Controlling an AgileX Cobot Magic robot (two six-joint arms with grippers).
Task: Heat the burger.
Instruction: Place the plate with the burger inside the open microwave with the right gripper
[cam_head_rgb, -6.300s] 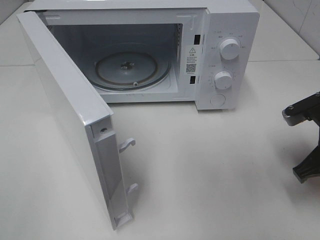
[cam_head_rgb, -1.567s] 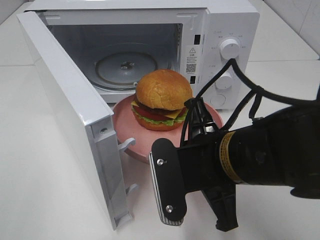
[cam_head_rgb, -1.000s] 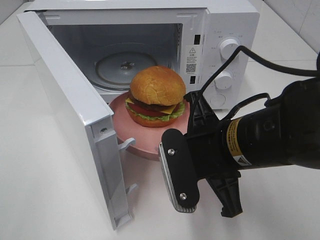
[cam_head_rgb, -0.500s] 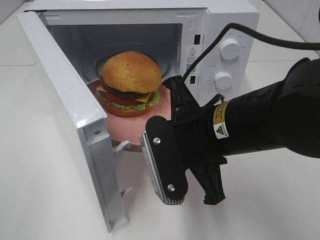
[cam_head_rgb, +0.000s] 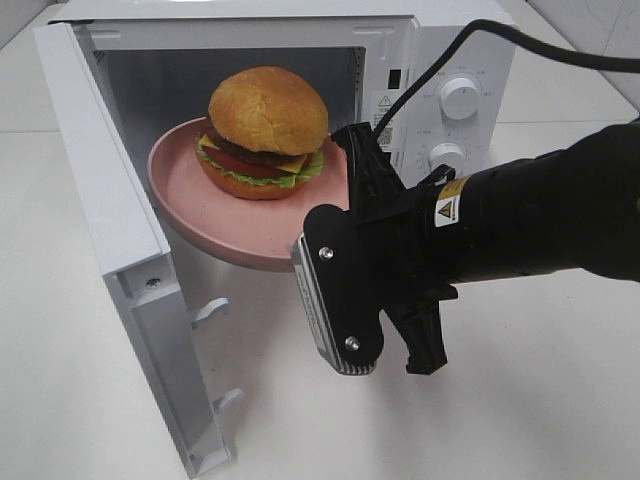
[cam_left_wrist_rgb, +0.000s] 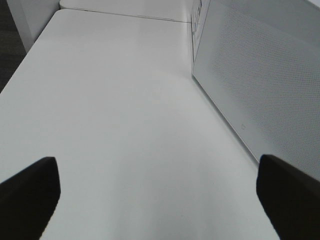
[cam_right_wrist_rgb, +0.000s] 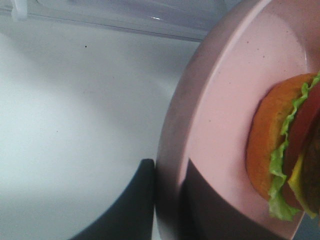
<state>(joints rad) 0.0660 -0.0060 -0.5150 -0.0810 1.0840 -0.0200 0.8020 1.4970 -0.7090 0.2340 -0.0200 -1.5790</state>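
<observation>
Pink plate (cam_head_rgb: 190, 215) clamped at its rim by the right pincer (cam_right_wrist_rgb: 167, 202) and held raised in the mouth of the open microwave (cam_head_rgb: 460, 60). Burger (cam_head_rgb: 265, 130) sits upright on the plate.

Step, judged: loading. Next move calls for pushing further in, lowering flat onto the cavity floor, then releasing.

Left pincer (cam_left_wrist_rgb: 160, 200) spread wide, empty, above the table (cam_head_rgb: 560, 380).

Count: one burger, one plate, one microwave.

Open-doored white microwave (cam_head_rgb: 488, 122) on a white table (cam_head_rgb: 520, 400); pink plate (cam_head_rgb: 200, 215) at its opening.
</observation>
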